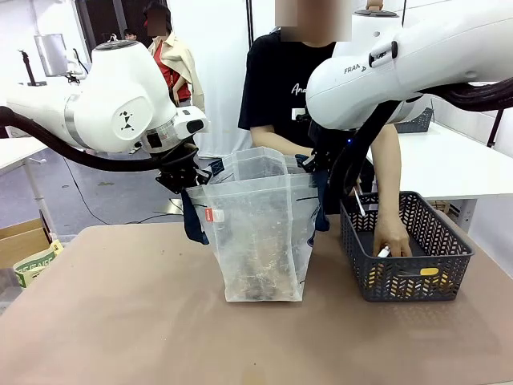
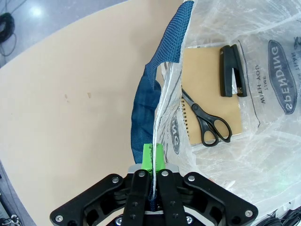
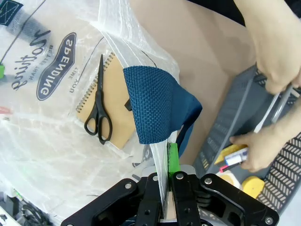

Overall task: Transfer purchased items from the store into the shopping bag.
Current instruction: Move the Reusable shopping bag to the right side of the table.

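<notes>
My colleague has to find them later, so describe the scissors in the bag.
Look at the translucent white shopping bag mid-table, left of the dark grey basket. At its bottom lies a tan spiral notebook with the scissors on top. Their black looped handles and thin blades set them apart from the blocky black stapler beside them.

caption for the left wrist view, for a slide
Left tool pinches the shopping bag by its rim; scissors, a stapler and a spiral notebook lie inside.
</notes>
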`<act>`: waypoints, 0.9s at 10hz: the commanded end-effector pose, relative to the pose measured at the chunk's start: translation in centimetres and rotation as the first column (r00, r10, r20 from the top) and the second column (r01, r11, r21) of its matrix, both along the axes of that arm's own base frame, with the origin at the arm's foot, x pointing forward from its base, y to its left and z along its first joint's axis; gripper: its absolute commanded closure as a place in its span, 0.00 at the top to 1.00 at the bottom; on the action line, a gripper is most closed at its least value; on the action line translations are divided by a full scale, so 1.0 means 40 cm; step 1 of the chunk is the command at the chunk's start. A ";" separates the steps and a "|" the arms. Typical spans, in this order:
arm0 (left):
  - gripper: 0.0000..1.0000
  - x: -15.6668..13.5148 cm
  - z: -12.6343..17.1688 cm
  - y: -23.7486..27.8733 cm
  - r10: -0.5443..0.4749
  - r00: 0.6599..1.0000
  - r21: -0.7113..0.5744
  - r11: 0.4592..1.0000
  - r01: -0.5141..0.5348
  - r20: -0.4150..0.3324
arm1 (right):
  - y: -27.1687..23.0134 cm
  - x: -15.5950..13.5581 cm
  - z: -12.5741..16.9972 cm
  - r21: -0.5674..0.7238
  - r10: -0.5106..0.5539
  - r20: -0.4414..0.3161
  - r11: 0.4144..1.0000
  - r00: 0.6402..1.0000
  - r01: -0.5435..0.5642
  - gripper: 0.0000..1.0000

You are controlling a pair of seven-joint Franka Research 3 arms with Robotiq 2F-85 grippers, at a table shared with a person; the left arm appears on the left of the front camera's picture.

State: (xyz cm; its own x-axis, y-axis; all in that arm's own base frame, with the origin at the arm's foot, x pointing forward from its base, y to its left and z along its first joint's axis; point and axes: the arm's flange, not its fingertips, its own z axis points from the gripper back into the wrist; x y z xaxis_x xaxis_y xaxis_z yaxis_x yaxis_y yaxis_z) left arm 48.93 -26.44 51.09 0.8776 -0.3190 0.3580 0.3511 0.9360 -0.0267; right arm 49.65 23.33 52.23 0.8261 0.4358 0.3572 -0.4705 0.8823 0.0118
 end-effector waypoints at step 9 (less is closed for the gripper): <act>0.00 0.001 0.001 0.002 0.004 1.000 -0.004 1.000 -0.004 0.000 | -0.001 0.000 0.002 0.001 -0.001 0.002 1.000 1.000 0.001 0.00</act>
State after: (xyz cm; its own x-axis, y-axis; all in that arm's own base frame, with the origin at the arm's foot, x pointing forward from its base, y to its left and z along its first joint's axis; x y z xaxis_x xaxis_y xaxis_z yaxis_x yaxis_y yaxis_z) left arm 48.93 -26.44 51.09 0.8776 -0.3190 0.3580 0.3511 0.9360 -0.0267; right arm 49.65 23.33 52.23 0.8261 0.4358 0.3572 -0.4706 0.8823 0.0118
